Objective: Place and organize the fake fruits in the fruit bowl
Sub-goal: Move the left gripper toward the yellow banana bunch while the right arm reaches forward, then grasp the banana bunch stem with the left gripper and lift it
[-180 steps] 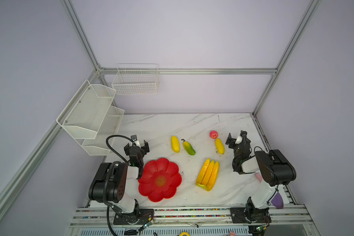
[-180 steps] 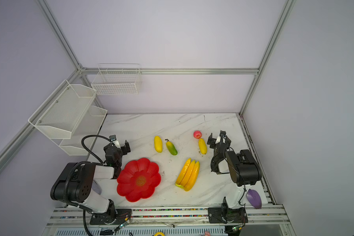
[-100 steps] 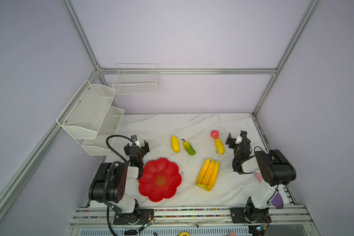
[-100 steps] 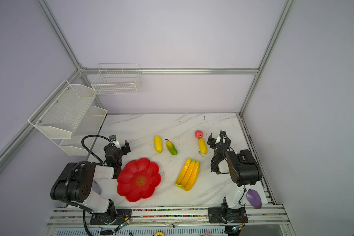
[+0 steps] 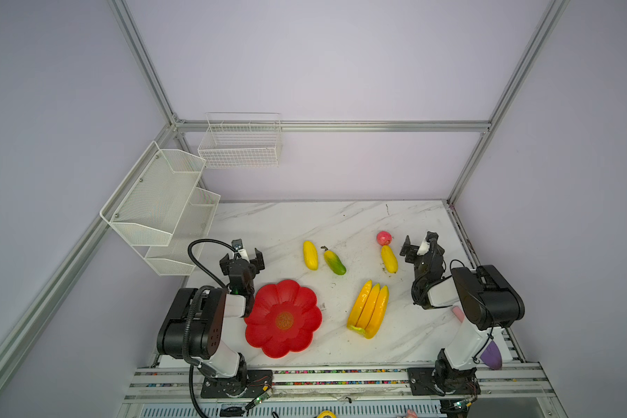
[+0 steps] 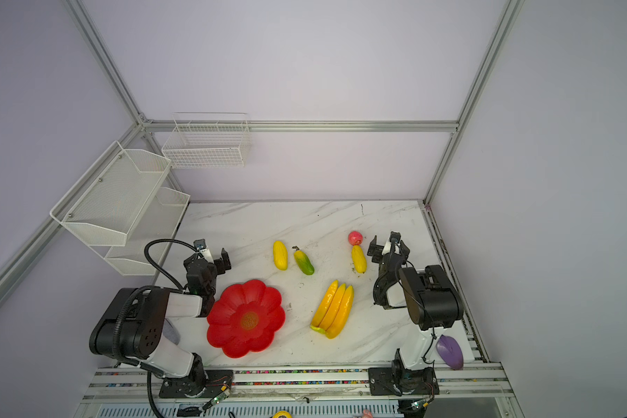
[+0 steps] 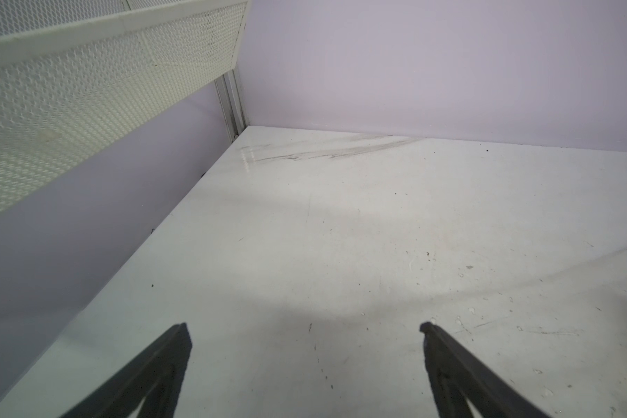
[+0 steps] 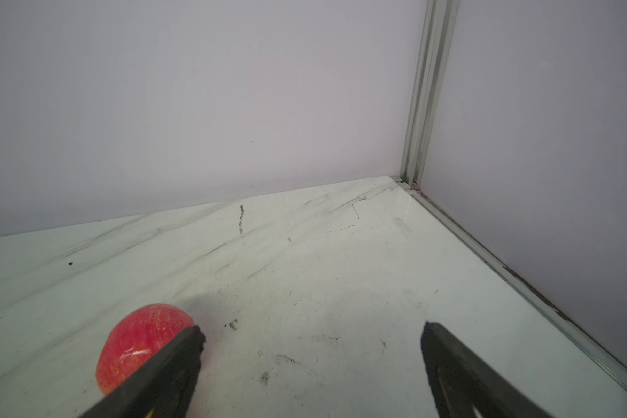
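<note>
The red flower-shaped fruit bowl (image 5: 294, 296) (image 6: 257, 295) lies empty at the front left. The bananas (image 5: 369, 307) (image 6: 333, 307) lie to its right. Farther back are a yellow mango (image 5: 310, 255) (image 6: 280, 255), a green-yellow mango (image 5: 335, 262) (image 6: 303, 263), a second yellow mango (image 5: 389, 258) (image 6: 358, 258) and the pink-red apple (image 5: 384, 238) (image 6: 355, 237). My left gripper (image 5: 242, 257) (image 6: 210, 258) (image 7: 304, 327) is open over bare table behind the bowl. My right gripper (image 5: 418, 246) (image 6: 387, 246) (image 8: 310, 329) is open and empty. The apple (image 8: 138, 340) sits just outside one of its fingers.
White mesh baskets (image 5: 160, 202) hang on the left wall and a wire basket (image 5: 241, 144) on the back wall. A purple object (image 5: 493, 356) (image 6: 449, 351) lies at the front right corner. Walls and frame posts close in the table on three sides.
The apple has rolled slightly to the right, toward the right gripper. Both arms have stayed where they were.
</note>
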{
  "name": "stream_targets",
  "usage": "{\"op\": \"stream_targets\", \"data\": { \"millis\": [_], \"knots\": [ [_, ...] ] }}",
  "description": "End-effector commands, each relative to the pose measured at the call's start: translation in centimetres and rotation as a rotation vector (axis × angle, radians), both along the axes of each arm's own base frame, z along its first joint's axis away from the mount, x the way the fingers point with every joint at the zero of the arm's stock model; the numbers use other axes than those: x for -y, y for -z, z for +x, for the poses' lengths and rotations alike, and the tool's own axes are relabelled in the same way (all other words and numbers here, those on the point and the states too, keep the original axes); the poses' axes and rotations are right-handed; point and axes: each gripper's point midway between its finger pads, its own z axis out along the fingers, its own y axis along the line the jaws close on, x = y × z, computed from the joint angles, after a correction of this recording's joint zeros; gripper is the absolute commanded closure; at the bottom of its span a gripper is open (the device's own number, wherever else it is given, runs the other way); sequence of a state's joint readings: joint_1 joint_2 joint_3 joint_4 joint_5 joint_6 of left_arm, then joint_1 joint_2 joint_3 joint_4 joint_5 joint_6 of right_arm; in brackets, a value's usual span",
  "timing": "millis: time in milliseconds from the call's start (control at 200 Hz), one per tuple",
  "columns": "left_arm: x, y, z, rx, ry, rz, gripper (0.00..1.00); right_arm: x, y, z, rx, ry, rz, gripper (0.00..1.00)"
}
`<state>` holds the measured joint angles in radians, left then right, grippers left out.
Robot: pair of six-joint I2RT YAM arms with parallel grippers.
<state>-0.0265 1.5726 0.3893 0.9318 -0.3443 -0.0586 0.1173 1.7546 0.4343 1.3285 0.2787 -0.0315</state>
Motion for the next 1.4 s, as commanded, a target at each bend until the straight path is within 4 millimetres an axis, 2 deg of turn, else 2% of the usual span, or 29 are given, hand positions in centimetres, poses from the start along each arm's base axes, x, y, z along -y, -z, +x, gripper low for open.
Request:
{"op": "stream_targets", "data": {
  "millis": [0,60,75,110,190,275,375,455,550,645,775,875,940,1010,1130,1200,1395],
  "knots": [
    [-0.3,-1.6,-1.0,0.048,-0.003,0.018,0.0,1.3,-5.5,-3.0,0.159,0.065,0.027,0.03],
    [0.1,-2.7,-1.6,0.054,0.021,0.024,0.0,1.0,-8.1,-3.9,0.168,0.042,0.046,0.03],
    [0.3,-4.0,-1.8,0.082,0.031,0.026,0.0,0.8,-8.9,-4.0,0.167,0.033,0.052,0.03],
    [1.1,-5.0,-2.2,0.088,0.064,0.031,0.0,0.3,-10.4,-4.1,0.137,0.006,0.063,0.03],
    [4.3,-7.3,-3.0,0.071,0.19,0.001,0.0,-1.3,-13.3,-5.1,0.082,-0.076,0.073,0.03],
    [8.3,-10.2,-4.3,0.079,0.298,-0.094,0.0,-4.1,-14.7,-6.8,0.011,-0.234,0.085,0.03],
    [15.9,-12.7,-6.7,0.076,0.558,-0.157,0.0,-8.2,-14.3,-9.3,-0.093,-0.417,0.156,0.03],
    [21.4,-13.5,-9.6,-0.006,0.78,-0.239,0.0,-11.1,-12.4,-10.9,-0.222,-0.502,0.259,0.03],
    [26.8,-13.4,-14.0,-0.096,1.022,-0.283,0.0,-13.2,-10.4,-12.8,-0.331,-0.534,0.352,0.03],
    [30.2,-11.5,-18.6,-0.154,1.217,-0.174,0.0,-14.4,-9.1,-14.6,-0.359,-0.551,0.395,0.03],
    [32.9,-8.8,-23.3,-0.106,1.408,0.045,0.07,-15.5,-7.5,-15.7,-0.416,-0.584,0.431,0.03],
    [34.7,-8.5,-25.5,0.01,1.553,0.144,0.12,-16.0,-7.6,-16.5,-0.397,-0.617,0.468,0.03],
    [35.6,-8.5,-25.8,0.061,1.606,0.17,0.17,-16.1,-7.5,-16.8,-0.393,-0.632,0.482,0.03],
    [36.7,-7.6,-26.1,0.072,1.663,0.213,0.19,-16.7,-7.1,-17.3,-0.413,-0.668,0.486,0.03],
    [38.7,-5.8,-26.5,-0.002,1.76,0.244,0.28,-17.5,-6.7,-18.3,-0.45,-0.732,0.492,0.03],
    [39.9,-5.5,-27.1,-0.033,1.831,0.243,0.33,-17.6,-6.8,-18.8,-0.443,-0.75,0.508,0.03],
    [41.0,-4.4,-27.1,-0.066,1.867,0.235,0.35,-18.2,-6.8,-19.9,-0.463,-0.805,0.53,0.03]
  ]
}}
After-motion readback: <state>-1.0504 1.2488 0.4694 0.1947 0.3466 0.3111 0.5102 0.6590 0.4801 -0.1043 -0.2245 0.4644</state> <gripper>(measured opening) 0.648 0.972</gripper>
